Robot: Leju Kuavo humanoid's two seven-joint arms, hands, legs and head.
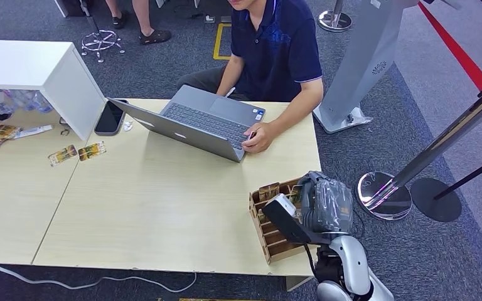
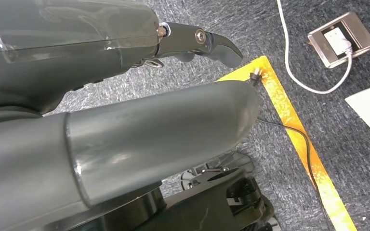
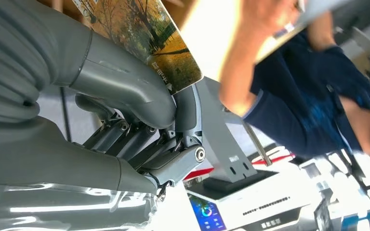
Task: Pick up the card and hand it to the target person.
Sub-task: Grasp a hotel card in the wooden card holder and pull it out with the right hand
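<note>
Autumn-print card [image 3: 147, 36], pinched in right hand [image 3: 139, 120]

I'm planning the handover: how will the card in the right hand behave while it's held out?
The card looks flat and unbent where it juts past the thumb, so probably stiff. Its printed face seems glossy, so it may slip. It looks thin, likely very light for the right hand.
</note>
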